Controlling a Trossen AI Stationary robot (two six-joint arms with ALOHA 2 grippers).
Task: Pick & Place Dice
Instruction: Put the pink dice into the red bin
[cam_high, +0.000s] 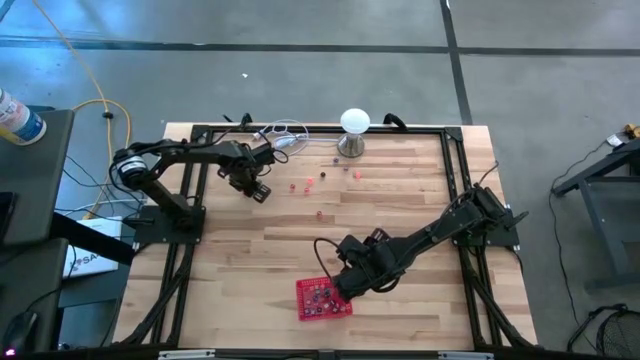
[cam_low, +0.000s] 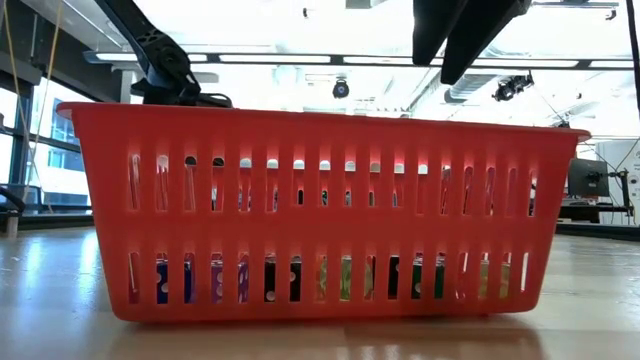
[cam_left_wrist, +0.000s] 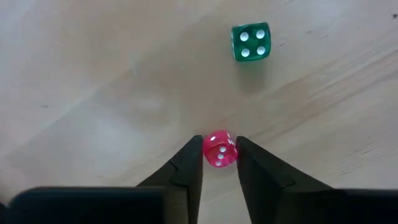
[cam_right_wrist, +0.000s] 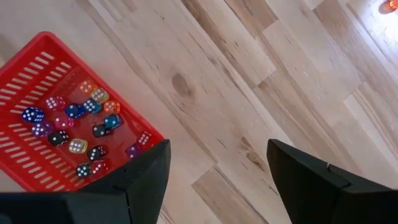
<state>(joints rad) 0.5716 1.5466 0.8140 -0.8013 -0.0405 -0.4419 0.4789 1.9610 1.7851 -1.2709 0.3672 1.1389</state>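
1. A white ball-topped stand sits at the far edge of the wooden tabletop, with a loop of thin wire just beside it.
2. A red basket sits near the front edge of the tabletop. In the low view its slotted wall fills the middle and hides most of what is behind it.
3. Many dice lie in the basket, in blue, pink, orange, purple and dark colours with white dots.
4. A few loose dice lie on the tabletop between the stand and the basket.
5. The left end effector is low over the far left part of the tabletop, and its fingers pinch a pink die.
6. A green die lies near it, apart, showing 4 dots.
7. The right end effector hangs over the tabletop just beside the basket with its fingers spread wide and nothing between them.
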